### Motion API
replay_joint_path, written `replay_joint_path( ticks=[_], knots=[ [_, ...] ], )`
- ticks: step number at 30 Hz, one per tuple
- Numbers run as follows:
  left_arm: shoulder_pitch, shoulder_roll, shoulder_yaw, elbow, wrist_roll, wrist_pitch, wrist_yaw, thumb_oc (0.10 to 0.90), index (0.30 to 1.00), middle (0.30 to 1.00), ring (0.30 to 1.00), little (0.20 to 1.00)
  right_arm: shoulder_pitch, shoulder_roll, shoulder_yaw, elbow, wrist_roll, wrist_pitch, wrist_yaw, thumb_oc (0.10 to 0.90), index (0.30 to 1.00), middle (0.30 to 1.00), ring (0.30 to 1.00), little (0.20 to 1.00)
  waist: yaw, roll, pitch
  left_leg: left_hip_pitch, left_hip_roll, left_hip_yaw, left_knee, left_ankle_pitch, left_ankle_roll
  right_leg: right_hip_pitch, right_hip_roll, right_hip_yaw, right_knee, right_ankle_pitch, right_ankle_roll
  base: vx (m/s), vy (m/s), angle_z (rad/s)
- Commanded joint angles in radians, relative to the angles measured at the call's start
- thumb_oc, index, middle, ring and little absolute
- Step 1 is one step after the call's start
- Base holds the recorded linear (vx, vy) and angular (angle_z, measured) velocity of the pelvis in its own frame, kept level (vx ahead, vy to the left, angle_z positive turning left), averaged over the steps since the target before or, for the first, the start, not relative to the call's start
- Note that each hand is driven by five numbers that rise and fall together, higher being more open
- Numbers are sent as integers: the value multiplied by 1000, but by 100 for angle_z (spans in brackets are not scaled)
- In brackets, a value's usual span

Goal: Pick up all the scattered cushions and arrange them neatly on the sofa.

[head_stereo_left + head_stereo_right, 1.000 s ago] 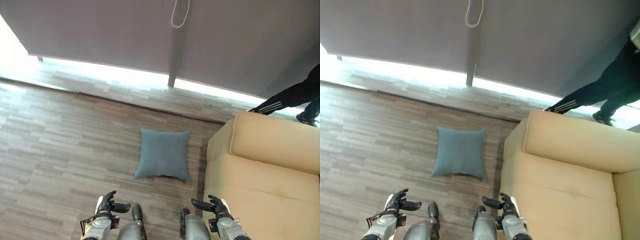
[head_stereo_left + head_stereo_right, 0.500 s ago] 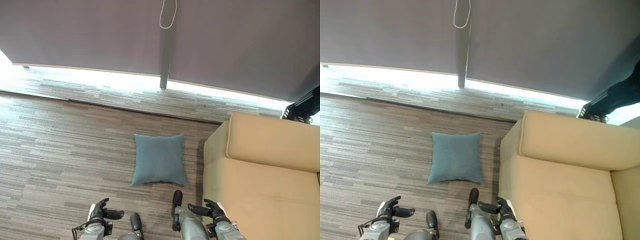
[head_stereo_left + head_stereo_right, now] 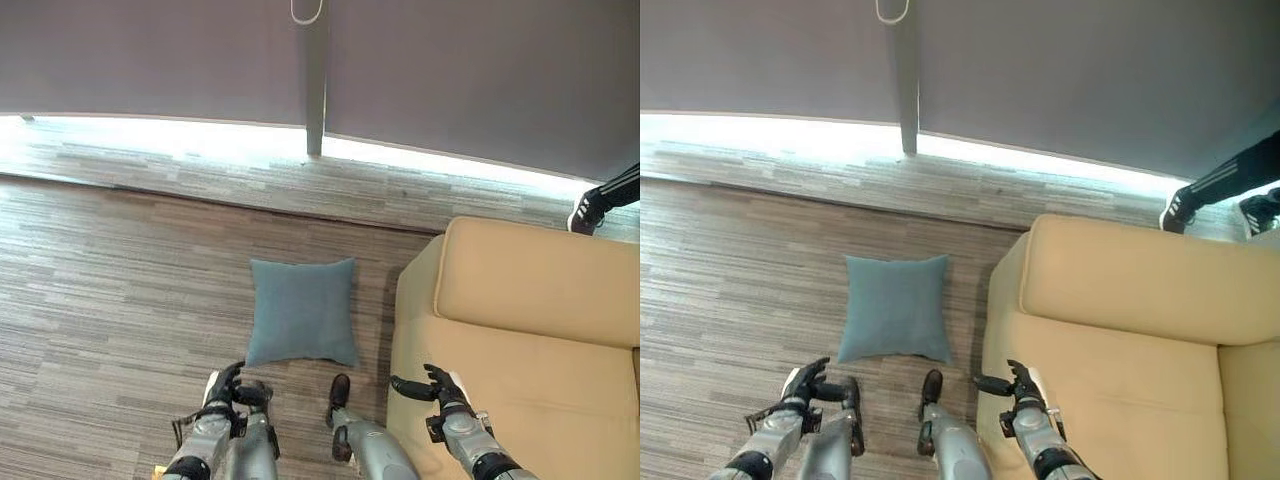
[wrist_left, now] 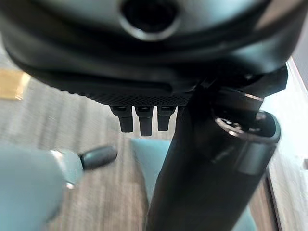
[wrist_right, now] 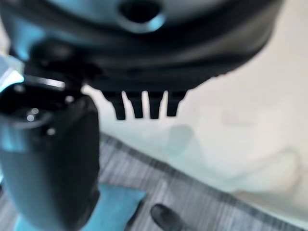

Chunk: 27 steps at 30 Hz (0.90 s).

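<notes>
**Blue cushion on the floor, both hands empty**

Left eye view: a blue-grey cushion (image 3: 301, 311) lies flat on the wood-patterned floor (image 3: 110, 270), just beside the arm end of the tan sofa (image 3: 520, 330) but not touching it. The left hand (image 3: 226, 388) hangs low, near the cushion's near edge, fingers loosely bent with nothing in them. The right hand (image 3: 432, 386) sits over the sofa's front edge, fingers relaxed and thumb out, also empty. A person's leg and shoe (image 3: 600, 200) show beyond the sofa back.

Right eye view: same layout; the seat carries no cushion that can be seen, so the pickup is not yet done. A dark roller blind (image 3: 1040, 70) covers the window behind.

Left wrist view: the fingers hang fairly straight from the palm, thumb standing apart, gripping nothing; the cushion shows past them on the floor.

Right wrist view: the fingers likewise hang relaxed and empty, the sofa's pale side lies beyond them, and a corner of the cushion is on the floor below.

The cushion looks light, soft and floppy, not fragile; fabric should give good grip. Pinching a near corner or edge, or squeezing opposite sides with both hands, seems the safest hold
</notes>
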Motion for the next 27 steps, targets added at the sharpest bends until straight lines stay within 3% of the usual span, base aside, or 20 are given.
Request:
replay_joint_path(
  ticks=[1, 6, 9, 16, 21, 24, 27],
  knots=[
    [18, 65, -5, -41, -11, -47, 32, 800, 900, 900, 900, 900, -4, -20, 27, -62, 9, -32, -31, 800, 900, 900, 900, 900, 16, -12, -2, -8, -38, 1, 147, -63, 38, 21, -105, 46, 88, -119, 141, 23, 129, -37],
    [-41, 108, 1, -57, -40, -67, 63, 800, 900, 900, 900, 900, -97, 9, 48, -90, 34, -38, -43, 800, 900, 900, 900, 900, 42, -26, 47, -50, -75, 26, 137, -66, 73, -70, -137, 106, 131, -92, 154, 28, 166, -30],
    [-72, 125, 2, -67, -61, -73, 77, 800, 900, 900, 900, 900, -137, 11, 53, -100, 49, -39, -50, 800, 900, 900, 900, 900, 49, -27, 70, -81, -81, 29, 152, -70, 80, -104, -149, 114, 151, -89, 155, -18, 79, -1],
    [-249, 196, 10, -102, -174, -117, 146, 800, 900, 900, 900, 900, -356, -19, 80, -93, 108, -39, -94, 800, 900, 900, 900, 900, 69, -25, 188, -229, -98, 29, 219, -73, 91, -252, -183, 122, 219, -72, 159, -62, 26, 11],
    [-435, 264, -25, -116, -256, -155, 216, 800, 900, 900, 900, 900, -587, -70, 119, -45, 189, -36, -162, 800, 900, 900, 900, 900, 64, -13, 188, -471, -93, 18, 243, -76, 81, -512, -200, 125, 281, -80, 173, -1, -40, 16],
    [-465, 286, -24, -156, -268, -159, 233, 800, 900, 900, 900, 900, -633, -85, 120, -53, 211, -33, -179, 800, 900, 900, 900, 900, 60, -15, 188, -551, -92, 11, 259, -76, 82, -594, -205, 126, 312, -91, 177, 8, -57, 8],
    [-493, 318, -12, -229, -306, -185, 273, 800, 900, 900, 900, 900, -694, -111, 118, -67, 289, -41, -219, 800, 900, 900, 900, 900, 52, -13, 188, -702, -87, -7, 288, -72, 85, -752, -205, 128, 364, -98, 178, 24, -89, 8]
  ],
)
